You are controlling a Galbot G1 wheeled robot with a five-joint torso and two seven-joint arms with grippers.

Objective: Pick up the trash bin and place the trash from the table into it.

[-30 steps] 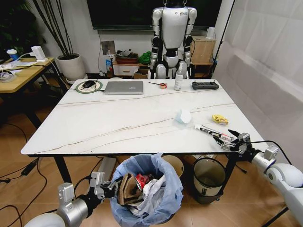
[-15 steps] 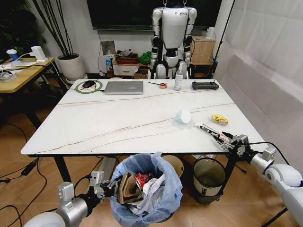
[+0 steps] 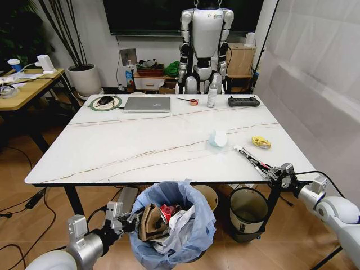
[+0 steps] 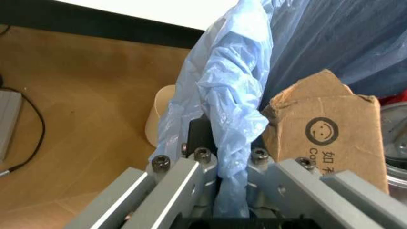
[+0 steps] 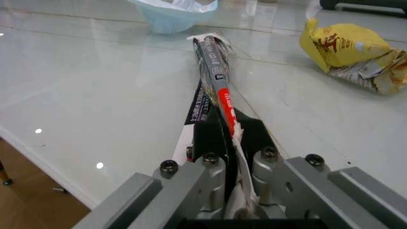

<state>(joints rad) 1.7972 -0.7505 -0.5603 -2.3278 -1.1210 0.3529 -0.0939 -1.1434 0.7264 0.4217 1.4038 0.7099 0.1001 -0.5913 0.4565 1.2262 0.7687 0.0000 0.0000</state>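
Observation:
The trash bin (image 3: pixel 179 243), lined with a crinkly light-blue bag, hangs below the table's front edge and holds torn cardboard (image 4: pixel 324 136) and other litter. My left gripper (image 3: pixel 127 220) is shut on its bag-covered rim (image 4: pixel 230 143). At the table's (image 3: pixel 140 143) right front corner my right gripper (image 3: pixel 277 172) is shut on a long white-and-red wrapper (image 3: pixel 251 158) (image 5: pixel 214 62), which points away over the tabletop. More trash lies beyond it: a yellow packet (image 3: pixel 261 142) (image 5: pixel 348 51) and a pale blue cup (image 3: pixel 217 138) (image 5: pixel 170 14).
At the table's far edge sit a silver laptop (image 3: pixel 147 104), a black controller (image 3: pixel 243 102), a bottle (image 3: pixel 212 93) and a tape roll (image 3: pixel 193 102). A grey-and-black bin (image 3: pixel 247 211) and a cream bucket (image 3: pixel 210 194) stand under the table. A humanoid robot (image 3: pixel 206 45) stands behind it.
My right gripper has gone from open to shut on the wrapper. The bin and my left gripper have barely moved.

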